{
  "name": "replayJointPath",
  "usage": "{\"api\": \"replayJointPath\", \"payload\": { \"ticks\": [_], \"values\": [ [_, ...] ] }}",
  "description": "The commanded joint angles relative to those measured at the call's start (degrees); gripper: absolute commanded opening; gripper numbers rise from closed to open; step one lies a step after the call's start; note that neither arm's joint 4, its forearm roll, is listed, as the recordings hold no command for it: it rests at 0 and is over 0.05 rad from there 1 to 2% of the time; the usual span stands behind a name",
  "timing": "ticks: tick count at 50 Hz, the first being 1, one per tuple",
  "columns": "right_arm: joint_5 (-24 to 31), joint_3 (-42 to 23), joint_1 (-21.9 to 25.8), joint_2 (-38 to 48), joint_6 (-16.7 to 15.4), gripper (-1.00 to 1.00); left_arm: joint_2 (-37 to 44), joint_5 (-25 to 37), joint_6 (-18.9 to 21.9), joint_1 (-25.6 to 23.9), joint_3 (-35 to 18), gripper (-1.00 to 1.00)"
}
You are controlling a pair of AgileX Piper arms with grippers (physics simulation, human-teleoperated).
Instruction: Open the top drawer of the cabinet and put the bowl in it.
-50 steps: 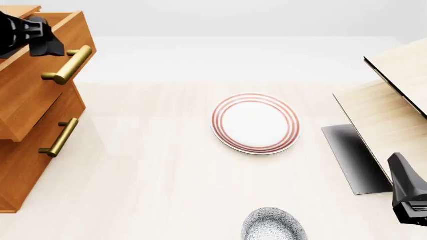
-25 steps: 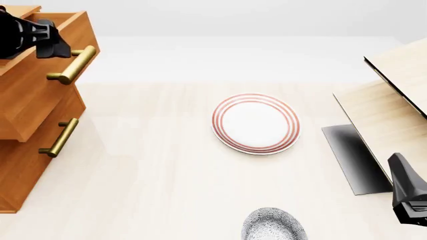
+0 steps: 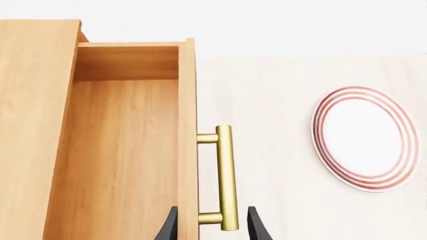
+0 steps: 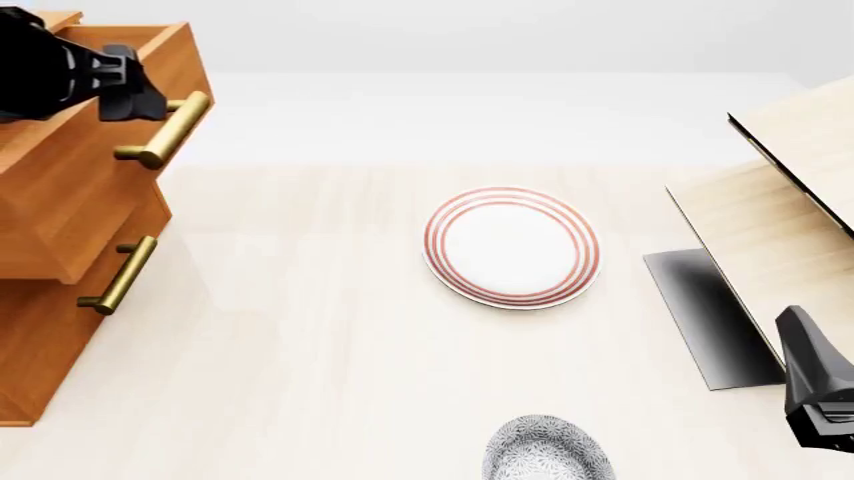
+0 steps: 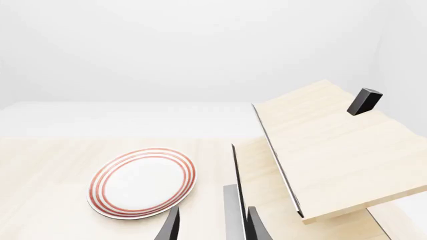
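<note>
The top drawer (image 4: pixel 94 150) is pulled partly open, its handle (image 3: pixel 225 177) between spread jaws; the bowl (image 4: pixel 547 450) remains unmoved on the table (image 4: pixel 334 380).

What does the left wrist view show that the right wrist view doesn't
Only the left wrist view shows the top drawer pulled open with its bare inside, and its brass handle between the left hand fingers. Only the right wrist view shows the pale wooden structure with a small black block on it, seen past the right hand. Both show the red-ringed plate on the table.
</note>
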Motion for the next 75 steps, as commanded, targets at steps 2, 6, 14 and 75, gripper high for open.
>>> {"api": "replayJointPath", "payload": {
  "ticks": [2, 6, 14, 75],
  "values": [
    [0.0, 0.0, 0.1, -0.1, 0.1, 1.0, 0.3, 0.5, 0.5, -1.1, -0.4, 1.0],
    [0.0, 0.0, 0.1, -0.1, 0.1, 1.0, 0.4, 0.5, 0.2, -1.6, -0.5, 1.0],
    [0.0, 0.0, 0.1, -0.1, 0.1, 1.0, 0.4, 0.8, 0.5, -2.2, -0.7, 1.0],
    [0.0, 0.0, 0.1, -0.1, 0.1, 1.0, 3.9, 1.8, 0.0, -11.7, -2.7, 1.0]
  ]
}}
